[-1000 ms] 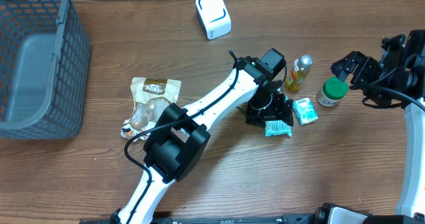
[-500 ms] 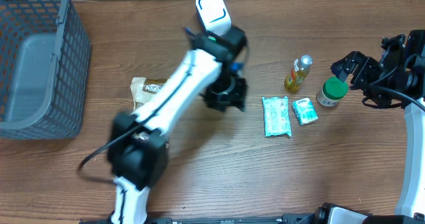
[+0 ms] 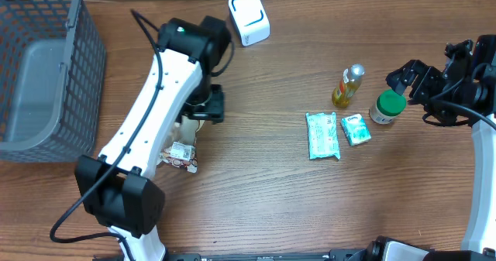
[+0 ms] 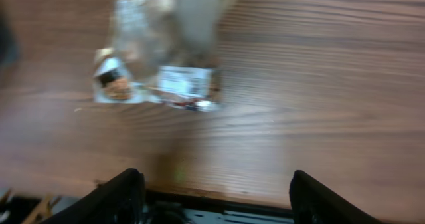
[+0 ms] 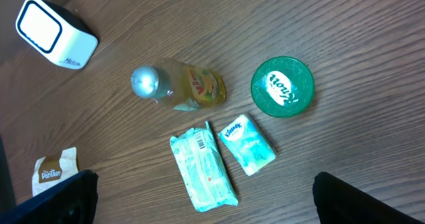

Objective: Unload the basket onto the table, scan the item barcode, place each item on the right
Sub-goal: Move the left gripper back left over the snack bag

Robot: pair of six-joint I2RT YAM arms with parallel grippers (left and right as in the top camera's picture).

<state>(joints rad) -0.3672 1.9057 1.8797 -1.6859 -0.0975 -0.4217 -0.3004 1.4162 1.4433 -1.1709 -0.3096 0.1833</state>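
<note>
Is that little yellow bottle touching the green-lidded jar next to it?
Apart. The right wrist view shows a strip of bare table between the yellow bottle and the green-lidded jar.

We log a wood-grain table [image 3: 256, 207], satin. Basket [image 3: 89, 75] at 10 o'clock: grey matt plastic mesh. Snack bag [image 3: 177, 149] at 8: glossy crinkled clear film. Wipes pack [image 3: 322, 135] at 3: shiny teal plastic wrap. Bottle [image 3: 348, 87] at 2: clear plastic, silvery cap. Scanner [image 3: 249, 17] at 12: smooth white plastic.
</note>
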